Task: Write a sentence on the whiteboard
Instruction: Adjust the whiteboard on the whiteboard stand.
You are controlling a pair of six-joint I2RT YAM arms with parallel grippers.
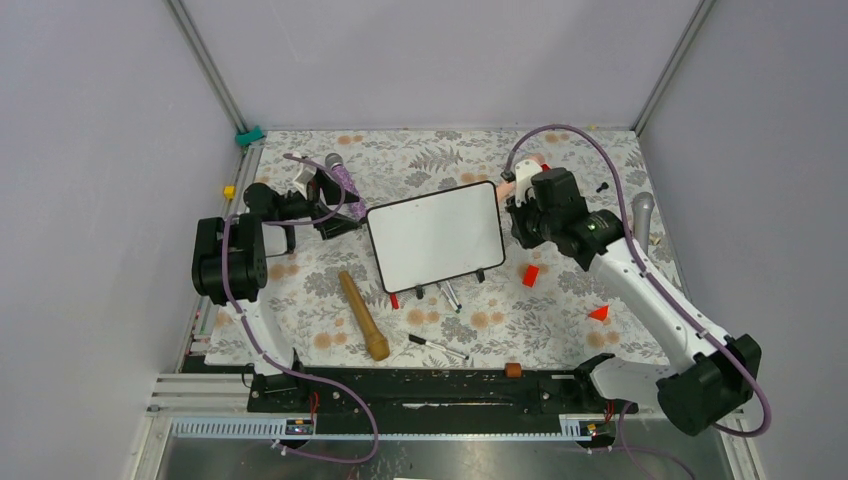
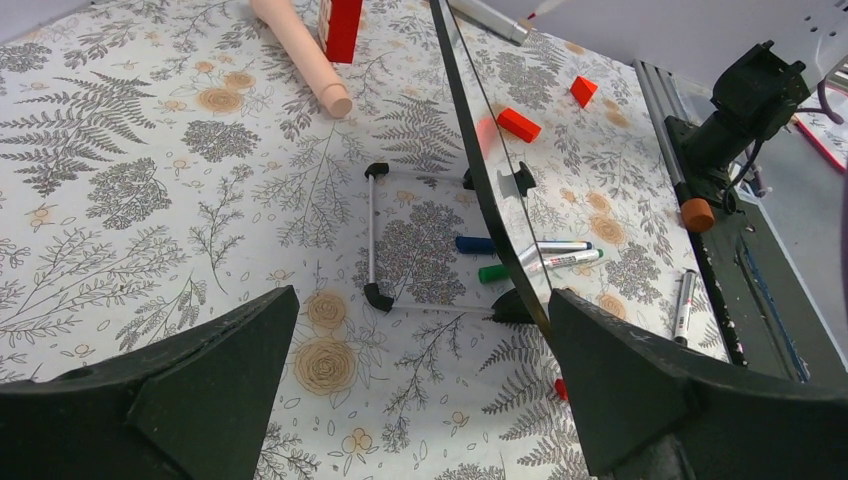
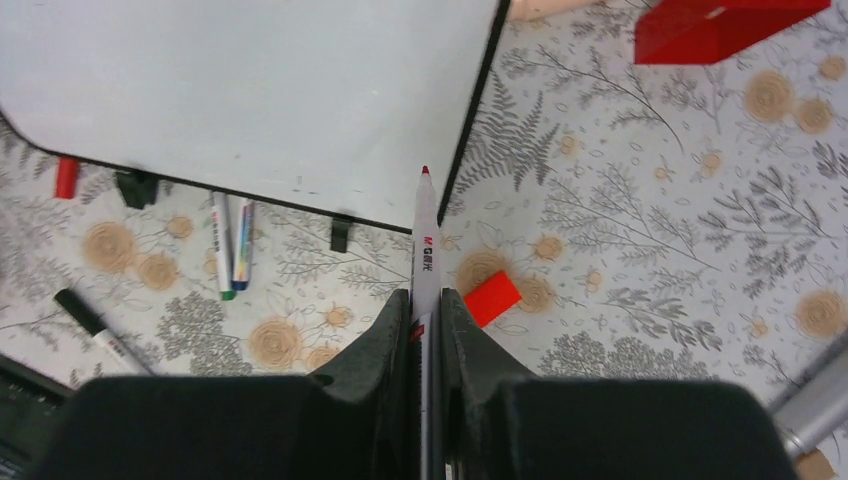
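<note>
The whiteboard (image 1: pixel 435 235) stands tilted on its small black feet in the middle of the flowered cloth. Its white face (image 3: pixel 250 90) is blank; no sentence shows on it. In the left wrist view the whiteboard (image 2: pixel 480 150) appears edge-on, with a wire stand (image 2: pixel 372 240) behind it. My left gripper (image 1: pixel 333 205) hovers open by the board's left edge, and nothing lies between the fingers of the left gripper (image 2: pixel 422 295). My right gripper (image 1: pixel 515 210) is at the board's right edge. The right gripper (image 3: pixel 426 295) is shut on a red-tipped marker (image 3: pixel 424 230), whose tip sits just off the board's lower right corner.
A wooden rolling pin (image 1: pixel 363 315) and a black marker (image 1: pixel 437 346) lie in front of the board. Blue and green markers (image 3: pixel 230 245) rest under its lower edge. A red block (image 1: pixel 530 275) and a red cone (image 1: pixel 600 313) sit to the right.
</note>
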